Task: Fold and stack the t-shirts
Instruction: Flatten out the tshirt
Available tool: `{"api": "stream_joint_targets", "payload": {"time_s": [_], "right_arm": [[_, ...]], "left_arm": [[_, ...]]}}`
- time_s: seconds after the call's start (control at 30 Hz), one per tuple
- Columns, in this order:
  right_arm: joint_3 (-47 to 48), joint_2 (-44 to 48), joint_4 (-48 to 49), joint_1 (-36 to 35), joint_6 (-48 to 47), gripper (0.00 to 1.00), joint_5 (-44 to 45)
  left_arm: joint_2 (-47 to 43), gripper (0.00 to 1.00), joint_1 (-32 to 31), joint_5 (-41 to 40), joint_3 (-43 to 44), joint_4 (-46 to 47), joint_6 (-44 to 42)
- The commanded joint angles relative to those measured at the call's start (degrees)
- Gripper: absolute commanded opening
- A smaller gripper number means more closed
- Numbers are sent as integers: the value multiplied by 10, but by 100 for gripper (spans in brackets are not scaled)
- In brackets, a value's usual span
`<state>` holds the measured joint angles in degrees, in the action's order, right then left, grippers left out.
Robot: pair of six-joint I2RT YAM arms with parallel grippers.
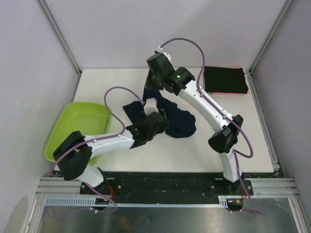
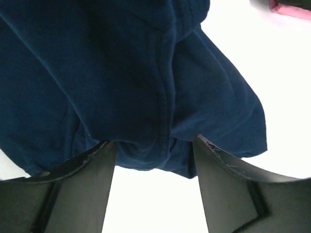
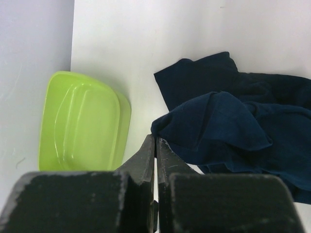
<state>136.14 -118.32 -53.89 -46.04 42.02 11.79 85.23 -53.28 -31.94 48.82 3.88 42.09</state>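
White table (image 1: 194,155) seen from overhead, with supporting wrist views. The dark navy t-shirt (image 1: 179,122) lies crumpled and unfolded near the middle of the table, and both arms reach to it. The left gripper (image 2: 153,145) meets the shirt from the near-left side. Its two fingers (image 2: 87,179) stand wide apart, and a seamed bulge of navy cloth sits between their tips — parted jaws, nothing clamped. The right gripper (image 3: 155,141) hangs over the far-left part of the same shirt with its fingers pressed flat together. Their tips meet just at a folded edge of the cloth, and whether any fabric is pinched between them cannot be told. The black t-shirt (image 1: 224,79) rests as a flat folded rectangle in the far right corner of the table, well apart from the navy one, with a red-pink edge (image 2: 294,9) showing beneath it. A lime-green tub (image 1: 80,127) sits at the left edge of the table, beside the wall — near the left arm's elbow.
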Motion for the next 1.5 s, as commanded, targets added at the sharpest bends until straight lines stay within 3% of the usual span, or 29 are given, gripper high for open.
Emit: {"api": "stream_joint_targets", "payload": {"time_s": [0.0,0.23,0.43,0.57,0.77,0.93,1.1,1.27,1.33,1.47], "right_arm": [[12,19,0,-5,4,0,14],[6,25,3,-4,-2,0,14],[-6,34,-4,25,-12,0,23],[-58,71,14,63,-14,0,10],[-169,145,36,75,-26,0,23],[-408,287,106,66,-17,0,-2],[-572,370,149,-57,14,0,7],[-645,367,213,-183,13,0,10],[-650,348,226,-204,-8,7,0],[-651,351,224,-190,-44,52,2]], "left_arm": [[10,65,9,-47,27,-3,6],[1,47,44,-40,10,-14,-2],[-41,17,55,-45,-14,-30,-14],[-83,3,65,-49,-28,-50,-21],[-124,0,92,-30,-37,-73,-20],[-143,0,126,6,-46,-89,-17],[-150,0,166,39,-34,-104,-15],[-162,0,192,56,-16,-127,-9],[-178,0,195,63,-14,-129,-8],[-231,0,196,80,-25,-131,-17]]}}
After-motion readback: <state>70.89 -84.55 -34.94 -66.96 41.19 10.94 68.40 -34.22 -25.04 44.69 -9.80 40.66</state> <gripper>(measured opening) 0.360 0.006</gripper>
